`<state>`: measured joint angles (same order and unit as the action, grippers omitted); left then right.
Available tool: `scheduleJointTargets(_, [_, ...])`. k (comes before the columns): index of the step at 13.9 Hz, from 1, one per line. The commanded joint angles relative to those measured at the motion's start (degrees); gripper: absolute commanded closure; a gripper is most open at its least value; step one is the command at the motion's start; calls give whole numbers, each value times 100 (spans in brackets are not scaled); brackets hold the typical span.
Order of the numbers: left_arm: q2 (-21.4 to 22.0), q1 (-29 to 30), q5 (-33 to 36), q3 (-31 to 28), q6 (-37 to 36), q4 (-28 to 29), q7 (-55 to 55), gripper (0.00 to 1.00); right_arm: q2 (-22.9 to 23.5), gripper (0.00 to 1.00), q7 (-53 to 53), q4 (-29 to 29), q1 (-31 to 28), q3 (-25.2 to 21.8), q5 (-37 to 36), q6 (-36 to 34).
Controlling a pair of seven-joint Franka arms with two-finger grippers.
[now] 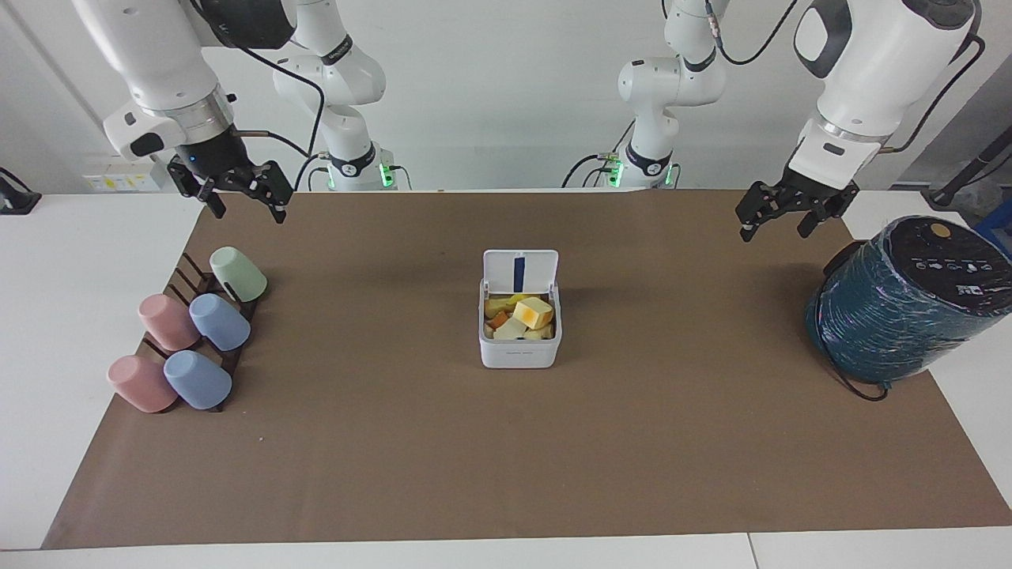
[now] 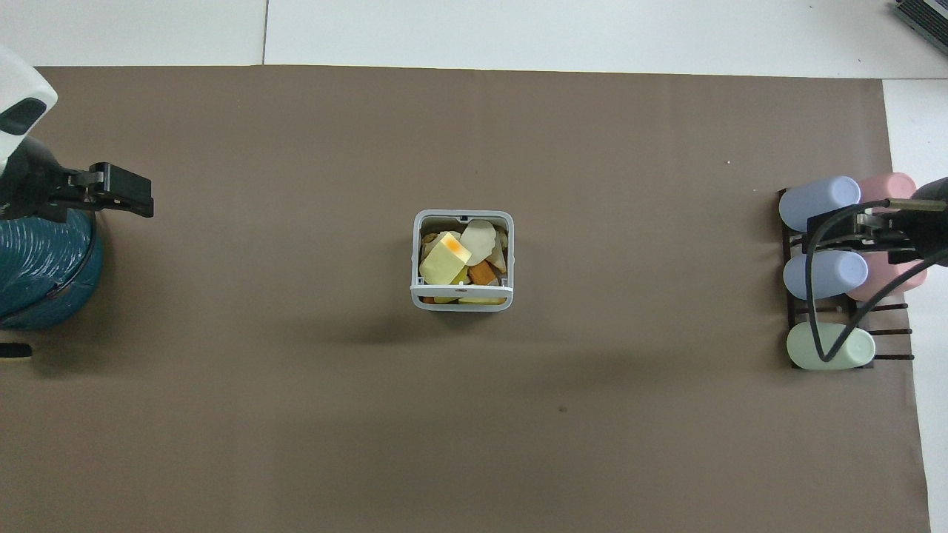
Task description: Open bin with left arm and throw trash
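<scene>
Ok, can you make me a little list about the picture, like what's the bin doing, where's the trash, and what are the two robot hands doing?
bin: bin at the middle of the brown mat, lid standing open
trash: trash lies inside the bin; a yellow block with an orange edge on top
left gripper: left gripper open, empty, in the air beside the teal wrapped cylinder
right gripper: right gripper open, empty, in the air by the cup rack, waiting
cups: five cups on the rack, at the right arm's end

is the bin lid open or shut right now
Open. The bin has its lid standing upright, blue strip showing, with the trash visible inside.
</scene>
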<state>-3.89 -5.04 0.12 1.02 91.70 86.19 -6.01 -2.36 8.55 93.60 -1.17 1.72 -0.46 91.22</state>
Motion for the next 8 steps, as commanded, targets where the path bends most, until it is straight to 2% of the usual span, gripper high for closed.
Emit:
scheduleJointTargets(1, [151, -23, 111, 4, -65, 100, 38, 0, -142, 0, -195, 158, -120, 21, -51, 36])
scheduleJointTargets(8, [152, -23, 111, 13, -65, 100, 56, 0, -151, 0, -195, 167, -173, 12, -51, 18])
